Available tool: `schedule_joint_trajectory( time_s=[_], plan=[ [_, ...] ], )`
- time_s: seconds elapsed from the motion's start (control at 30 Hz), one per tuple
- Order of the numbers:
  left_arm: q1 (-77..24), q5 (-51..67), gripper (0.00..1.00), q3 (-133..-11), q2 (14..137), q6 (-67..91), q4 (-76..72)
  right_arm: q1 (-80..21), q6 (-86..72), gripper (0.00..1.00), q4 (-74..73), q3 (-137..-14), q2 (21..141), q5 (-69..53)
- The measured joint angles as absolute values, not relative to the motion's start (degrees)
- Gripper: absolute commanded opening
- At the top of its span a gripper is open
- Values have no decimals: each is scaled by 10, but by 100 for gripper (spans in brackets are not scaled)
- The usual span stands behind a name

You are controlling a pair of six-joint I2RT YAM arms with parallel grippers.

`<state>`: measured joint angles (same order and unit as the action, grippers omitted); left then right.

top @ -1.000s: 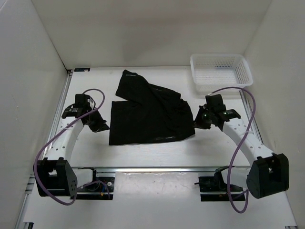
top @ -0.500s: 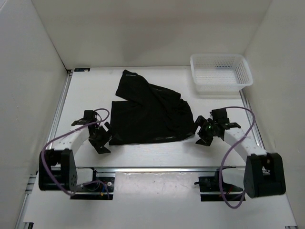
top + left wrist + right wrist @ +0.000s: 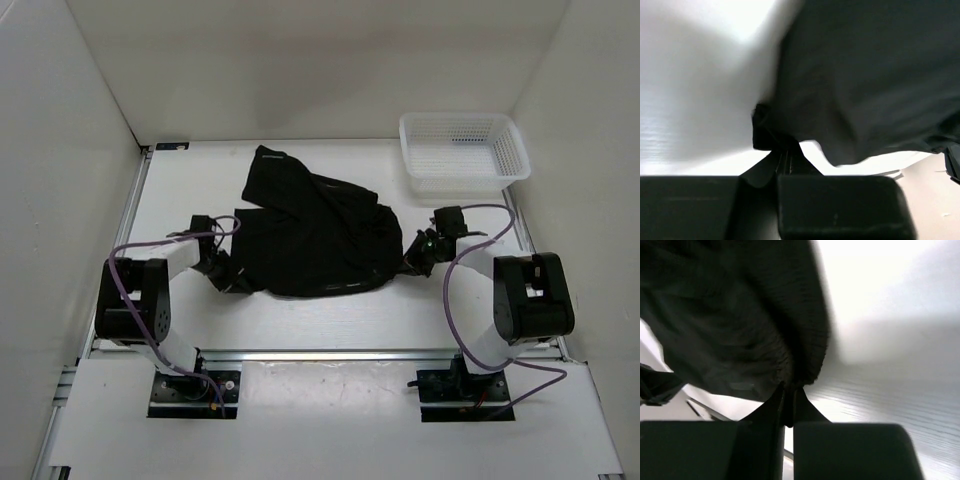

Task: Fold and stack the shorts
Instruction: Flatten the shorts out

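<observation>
Within the last second both arms have been drawn in from beside the shorts [image 3: 315,232] and brought onto its two near corners. The left gripper [image 3: 226,276] is now seen at the near left corner and the right gripper [image 3: 414,259] at the near right corner. In the left wrist view the left gripper [image 3: 778,152] is clenched, with a bunch of the shorts [image 3: 865,80] pinched between its fingers. In the right wrist view the right gripper [image 3: 788,396] is likewise clamped on a gathered edge of the shorts [image 3: 735,325]. The near hem, straight a second ago, is now curved, with its corners pulled inward and still down at the table [image 3: 180,180]. The rest of the garment is left lying rumpled at mid-table, one leg pointing toward the far side, well apart from the basket [image 3: 464,183] at the far right. It is judged that the grasp for the first fold has been secured. What seems called for next is that the near edge be carried over the far part; no fold has yet been completed, and nothing is stacked.
</observation>
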<state>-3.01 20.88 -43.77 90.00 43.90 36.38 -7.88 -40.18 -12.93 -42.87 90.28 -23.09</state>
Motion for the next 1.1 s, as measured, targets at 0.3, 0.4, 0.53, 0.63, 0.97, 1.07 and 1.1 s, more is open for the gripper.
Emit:
schedule_joint_trajectory(
  time_s=[0.3, 0.4, 0.53, 0.63, 0.97, 1.07, 1.1],
  plan=[
    [4, 224, 10, -891, 973, 421, 446, -79, -389, 0, -231, -856, 997, -227],
    [17, 215, 10, -1090, 981, 410, 479, -79, -376, 0, -237, -979, 992, -227],
    [19, 210, 10, -1144, 908, 395, 499, -87, -351, 0, -234, -964, 917, -227],
    [16, 211, 10, -1045, 822, 386, 508, -97, -336, 0, -232, -850, 844, -225],
    [15, 195, 10, -525, 677, 379, 545, -110, -313, 0, -296, -449, 703, -203],
    [15, 188, 10, -533, 638, 379, 570, -110, -295, 0, -323, -454, 650, -189],
    [15, 185, 10, -553, 625, 378, 582, -110, -288, 0, -336, -462, 630, -182]
  ],
)
